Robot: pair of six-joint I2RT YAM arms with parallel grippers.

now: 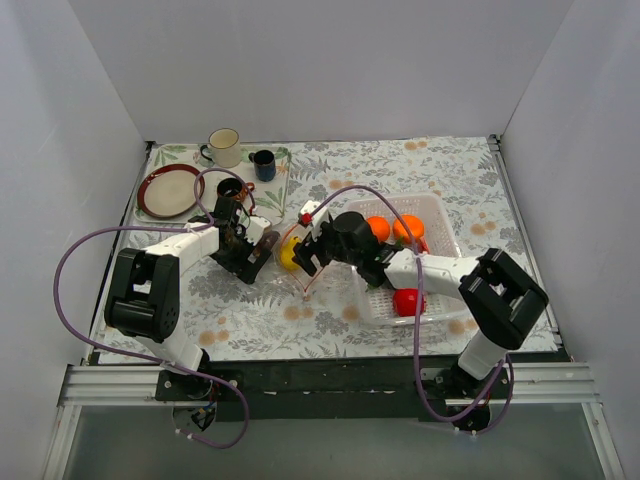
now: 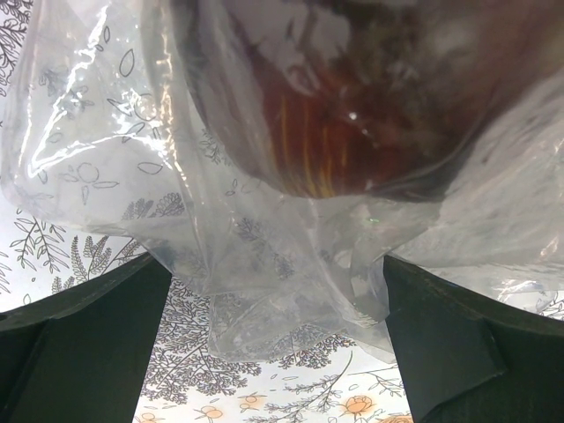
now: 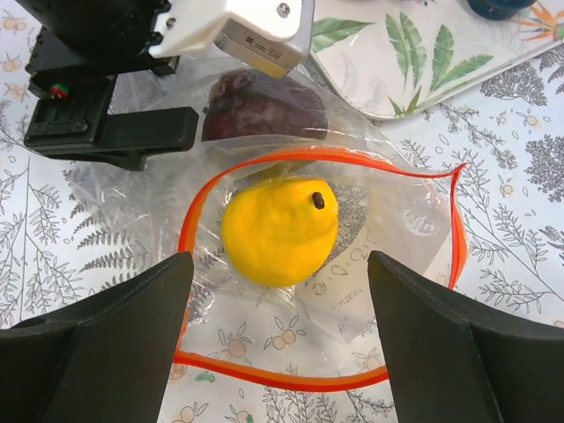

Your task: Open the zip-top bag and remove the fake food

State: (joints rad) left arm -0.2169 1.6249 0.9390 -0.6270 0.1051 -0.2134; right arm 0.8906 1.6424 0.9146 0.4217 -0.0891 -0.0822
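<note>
Black fingers [image 2: 88, 344] of the left gripper [image 2: 275, 264] stand wide apart. Crinkled plastic of the zip-top bag [image 3: 397, 220] lies loose between them, with a dark red piece [image 3: 264, 104] inside. Just to the right, the bag rests on the flowered tablecloth [image 1: 250, 320], its orange-red zip strip [image 3: 457, 231] gaping in a loop around a yellow pear [image 3: 278, 231]. The right gripper [image 3: 279, 260] hovers at that mouth, jaws wide, gripping nothing. Farther right, a white basket [image 1: 440, 215] holds two orange balls [image 1: 378, 228] and a red piece [image 1: 406, 300].
</note>
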